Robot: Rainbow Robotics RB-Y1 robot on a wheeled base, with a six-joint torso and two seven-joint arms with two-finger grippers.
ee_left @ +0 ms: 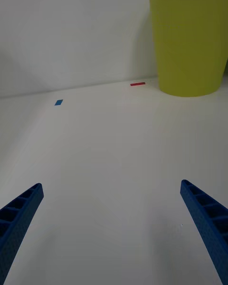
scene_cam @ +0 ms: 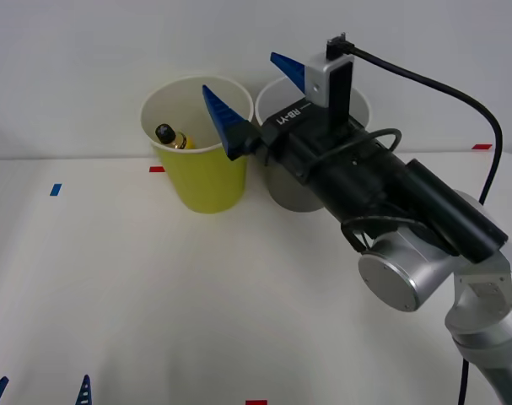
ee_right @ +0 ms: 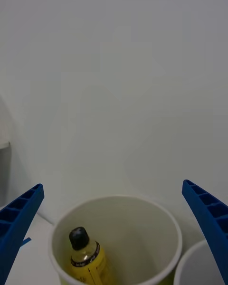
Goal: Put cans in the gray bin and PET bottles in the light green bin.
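The right hand (scene_cam: 254,98) hangs above the rims of the 2 bins at the counter's far edge, fingers spread wide and empty. Just below and to its left, the bottle (scene_cam: 173,137) leans cap-up inside the green bin (scene_cam: 207,184); the gray bin (scene_cam: 288,190) touches that one's right side. The left hand (ee_left: 114,228), open and empty, waits low at the near-left corner, well apart. The right arm is much nearer; I judge the drop done.

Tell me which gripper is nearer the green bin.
Right. The right gripper hangs open at the green bin's rim, above the bottle inside. The left gripper is open, low at the table's near edge, far from the bin.
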